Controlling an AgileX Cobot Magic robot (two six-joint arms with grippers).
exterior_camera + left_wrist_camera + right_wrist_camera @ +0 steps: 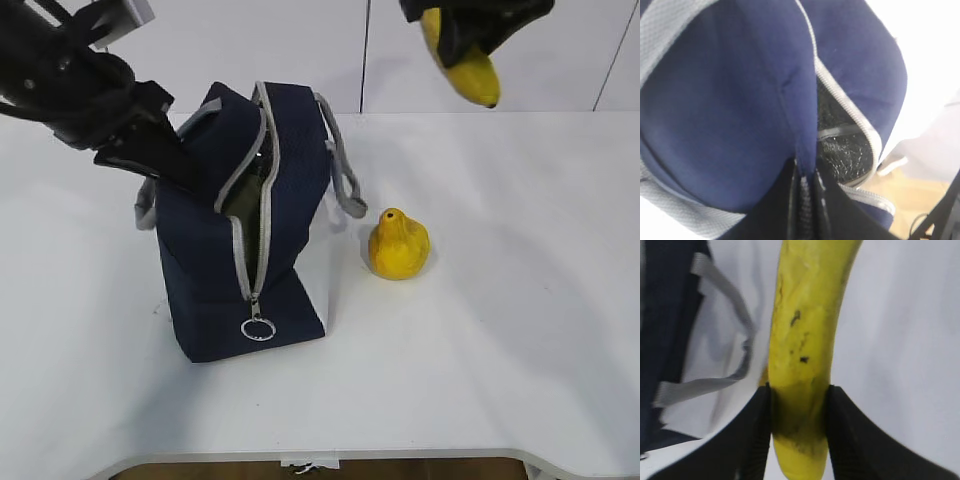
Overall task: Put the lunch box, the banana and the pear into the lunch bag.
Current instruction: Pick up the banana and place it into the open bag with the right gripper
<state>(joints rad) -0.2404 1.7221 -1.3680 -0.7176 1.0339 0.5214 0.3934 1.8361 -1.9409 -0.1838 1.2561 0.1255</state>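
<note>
You've got the lunch bag (240, 250) standing on the white table (500, 350), zipper run open down its front, the ring pull (258, 328) hanging low near the base. Through the gap you can see something dark olive-green inside, too shadowed to name; from your left wrist view the crinkled silver lining (840, 145) shows in the opening. A grey webbing handle (345, 180) loops off the bag's far side, toward the pear (399, 245), which sits alone on the table just beside the bag, well below your right fingers. No brand, label or writing reads anywhere on bag, fruit or table.

Your left gripper (805, 200) is pinched tight on the navy fabric at the edge of the bag's mouth: in the wrist view the two dark fingers (792, 210) meet with the folded cloth squeezed between them, and the opening lies just ahead and to one side of them. The arm comes in from the left at the bag's upper rim.

Your right gripper (799, 430) is up in the air, above and to the right of the bag, clamped on the banana (802, 340). The fingers (752, 440) press both flanks near its lower end, the rest of the fruit stretching away from them, with a few dark flecks on the skin. In the exterior view the banana's end pokes out beneath the gripper, clear of the table.
</note>
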